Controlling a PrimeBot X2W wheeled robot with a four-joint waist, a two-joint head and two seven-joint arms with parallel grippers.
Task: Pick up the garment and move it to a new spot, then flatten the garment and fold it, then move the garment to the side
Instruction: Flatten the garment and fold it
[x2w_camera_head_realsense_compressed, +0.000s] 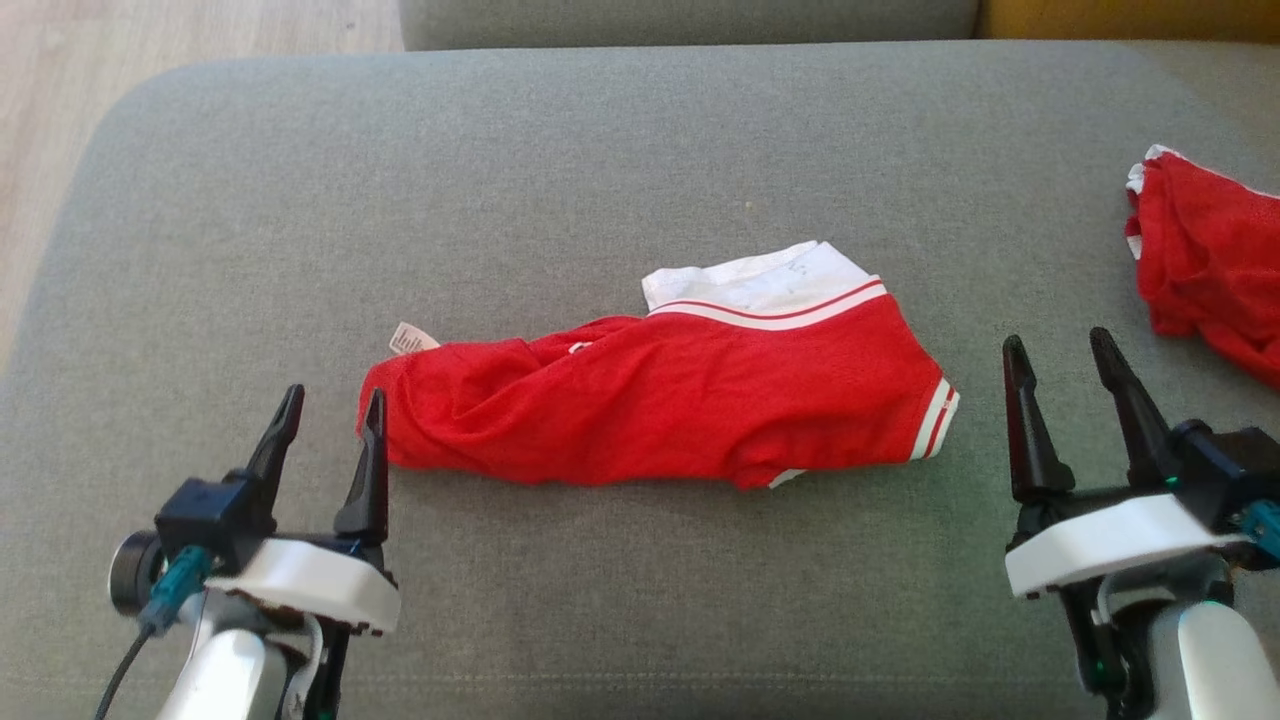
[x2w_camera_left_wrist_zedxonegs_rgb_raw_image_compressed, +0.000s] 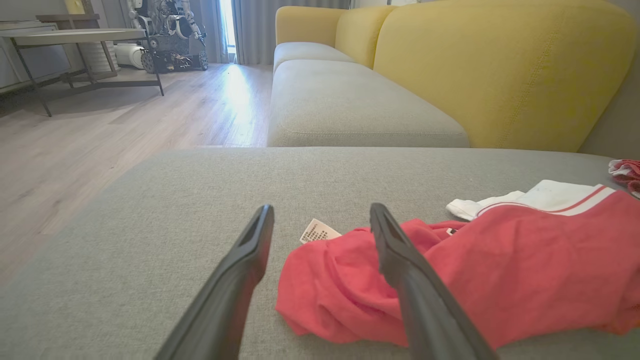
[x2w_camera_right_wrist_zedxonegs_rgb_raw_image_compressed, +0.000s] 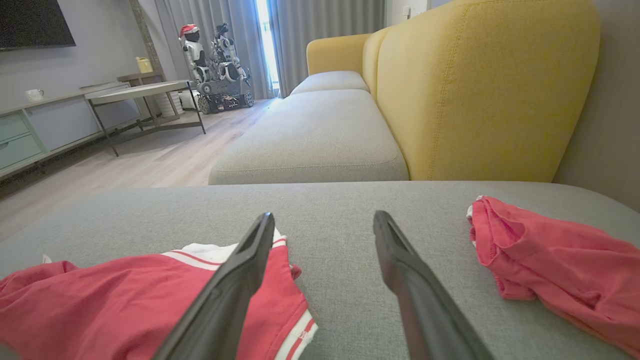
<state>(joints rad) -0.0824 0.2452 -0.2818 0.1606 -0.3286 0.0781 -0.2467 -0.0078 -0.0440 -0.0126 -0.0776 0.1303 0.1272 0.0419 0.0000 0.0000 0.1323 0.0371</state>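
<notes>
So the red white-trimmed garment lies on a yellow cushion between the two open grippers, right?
Not quite: the cushion under the red white-trimmed garment is grey, as the head view shows. It lies between the open left gripper and right gripper.

Surface: grey fabric seat cushion (x2w_camera_head_realsense_compressed: 640, 130), flat woven top, rounded corner at the far left.
Item 1: red garment (x2w_camera_head_realsense_compressed: 700, 400), crumpled and stretched left to right near the cushion's middle, closer to the near edge than the far one.
Item 1, detail: white inner panel (x2w_camera_head_realsense_compressed: 760, 275) turned out along its far side, with red-and-white striped trim below it. White stripes at the right-hand hem. Pale care label (x2w_camera_head_realsense_compressed: 412, 340) sticks out at the left end and lies on the grey cloth.
Item 2: second red garment (x2w_camera_head_realsense_compressed: 1210, 260), bunched, white edging at its far tip. It sits at the cushion's right side and is cut off by the frame edge.
Spacing: the two garments are well apart, with bare grey cloth between them.
Contact: both rest directly on the cushion.
</notes>
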